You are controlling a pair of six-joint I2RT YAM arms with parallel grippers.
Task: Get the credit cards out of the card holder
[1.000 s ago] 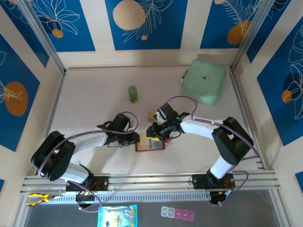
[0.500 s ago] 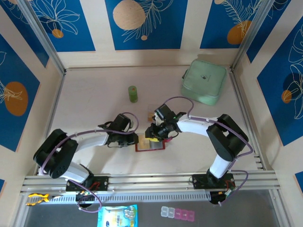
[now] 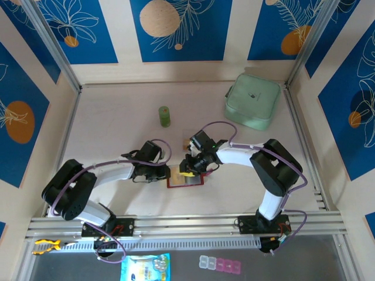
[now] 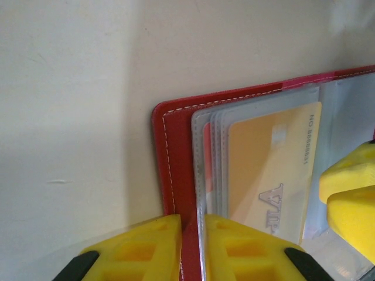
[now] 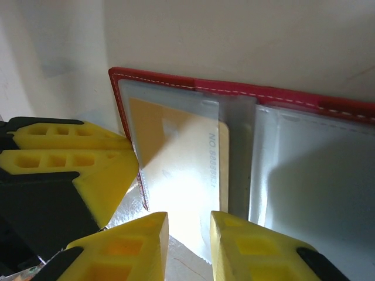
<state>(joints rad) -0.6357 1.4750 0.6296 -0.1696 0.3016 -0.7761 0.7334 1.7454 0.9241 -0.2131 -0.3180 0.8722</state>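
The small flat red folding card holder [image 3: 190, 181] lies open on the pale table [image 3: 117, 134], at 6 o'clock of its middle. The thin orange-yellow credit card [image 5: 176, 152] sits in its clear pocket [image 5: 152, 111], one edge showing at the fold. Judged: extraction barely begun, cards left inside.

The left gripper [image 4: 192, 246], at the holder's 9 o'clock, is slightly open astride its red edge. The right gripper [image 5: 188, 240], at 12 o'clock, stands slightly apart astride the pocket's edge, not yet pinching.

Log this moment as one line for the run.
left pincer: slightly open astride card holder edge | right pincer: jaws astride orange card, grip unclear | progress: card not yet out
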